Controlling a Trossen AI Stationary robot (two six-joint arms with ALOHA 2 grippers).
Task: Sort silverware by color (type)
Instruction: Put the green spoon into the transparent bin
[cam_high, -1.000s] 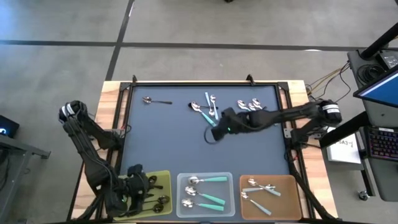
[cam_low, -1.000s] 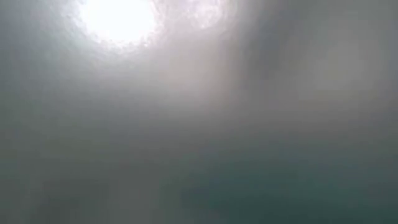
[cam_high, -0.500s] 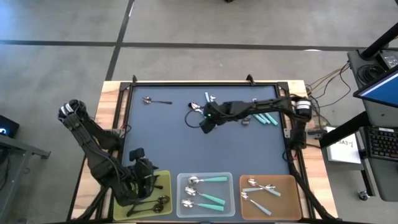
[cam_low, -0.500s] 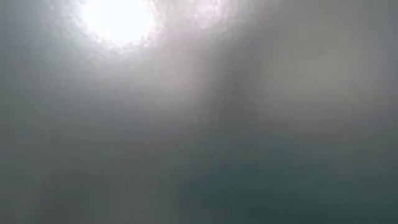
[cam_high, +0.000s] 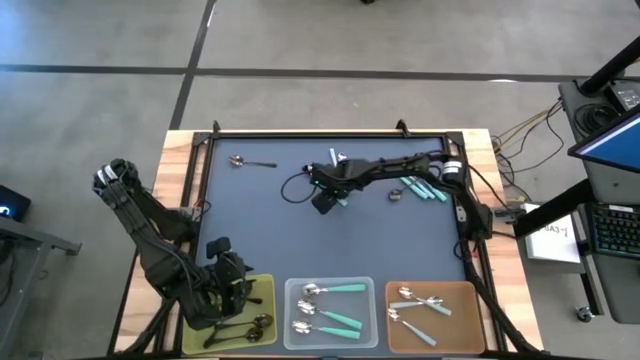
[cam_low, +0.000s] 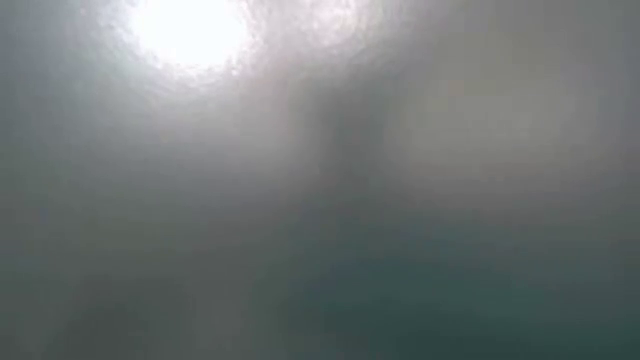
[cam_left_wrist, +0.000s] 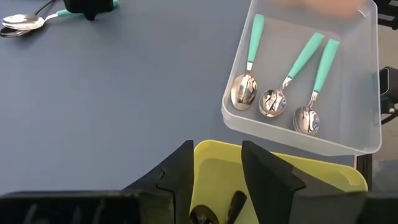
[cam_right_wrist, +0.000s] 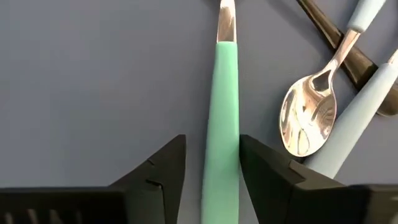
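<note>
The right gripper (cam_high: 327, 197) reaches across the far middle of the dark mat (cam_high: 270, 230), its fingers (cam_right_wrist: 163, 171) straddling the handle of a teal spoon (cam_right_wrist: 222, 118) lying flat there; whether they are clenched on it cannot be told. A light-blue spoon (cam_right_wrist: 311, 118) lies just beside it. The left gripper (cam_left_wrist: 214, 163) hangs with jaws parted, grasping nothing, above the yellow tray (cam_left_wrist: 323, 171), where dark spoons (cam_high: 255, 324) lie. Three teal spoons (cam_left_wrist: 283, 78) rest in the clear tray (cam_left_wrist: 367, 81), light-blue ones (cam_high: 420, 305) in the brown tray (cam_high: 470, 295), one dark spoon (cam_high: 250, 161) alone at the far left.
</note>
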